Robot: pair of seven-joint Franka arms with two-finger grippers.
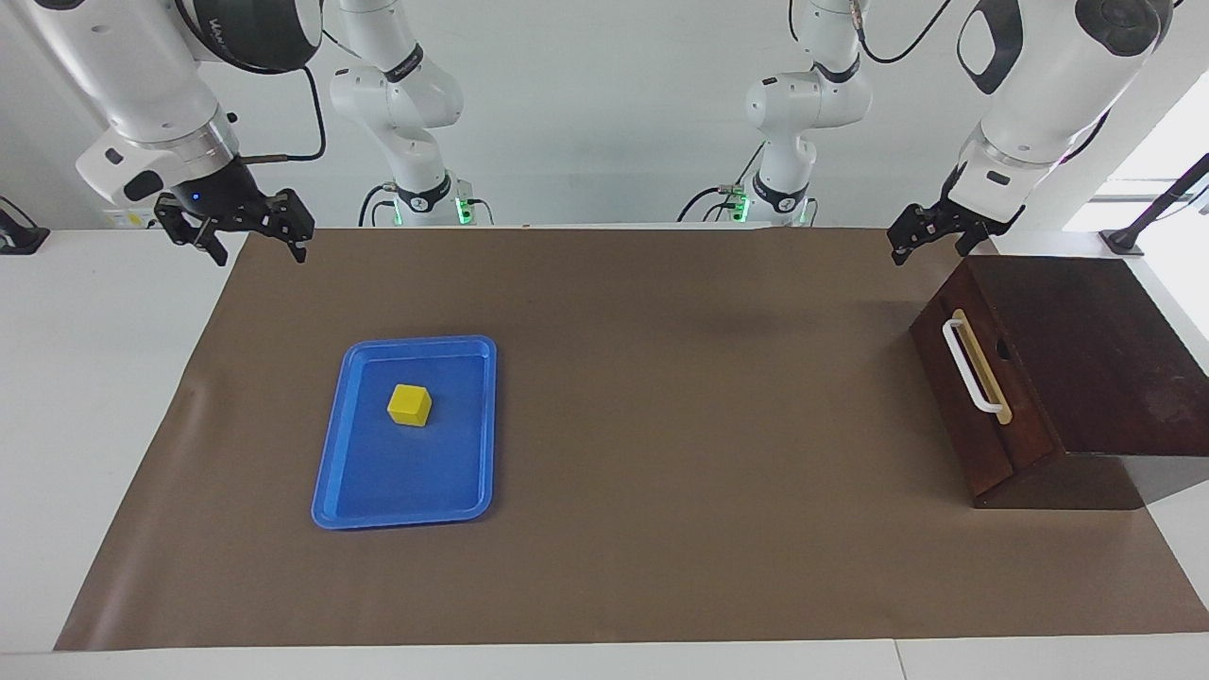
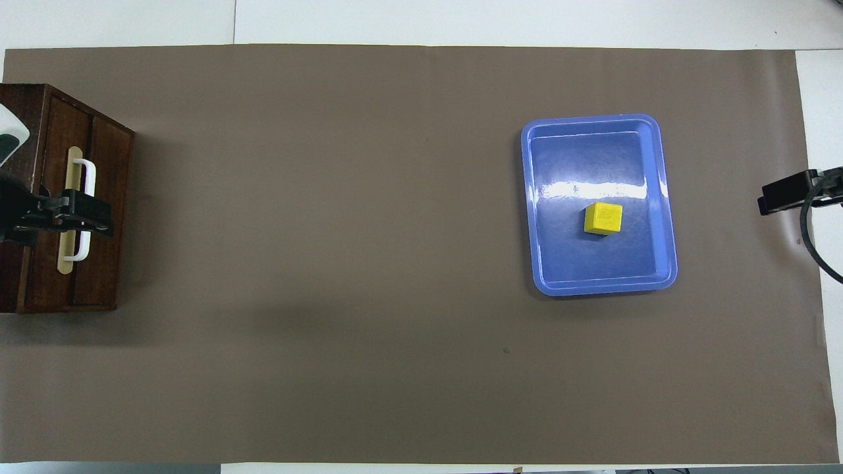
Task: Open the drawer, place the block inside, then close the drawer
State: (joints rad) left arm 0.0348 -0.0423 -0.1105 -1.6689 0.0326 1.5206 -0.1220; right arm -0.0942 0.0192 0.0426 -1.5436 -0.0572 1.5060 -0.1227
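While both pairs of fingers stand apart with nothing between them, no part of the job looks begun. The left gripper (image 1: pixel 930 236) hangs up in the air at the left arm's end of the table, over the brown paper mat (image 1: pixel 661 397) just beside the dark wooden box (image 1: pixel 1086 349); from above it seems to lie across the handle, but from across the table it is plainly raised and touching nothing. The right gripper (image 1: pixel 236 227) hangs over the mat at the right arm's end, its jaws spread wide and bare, well apart from anything it might pick up.

Moving outward from there, the drawer (image 1: pixel 973 406) sits fully shut in its box, its dark front flush and the white bar handle (image 1: pixel 971 368) lying on its tan strip, untouched. The block (image 1: pixel 409 404) rests inside the blue tray (image 1: pixel 331 463), toward the end of the tray nearer the robots, and the tray lies on the mat toward the right arm's end, well apart from the drawer.

As I judge it, everything is left to do: pull the drawer open by its handle, lift the block out of the tray, carry it the length of the table, set it inside, and push the drawer shut.
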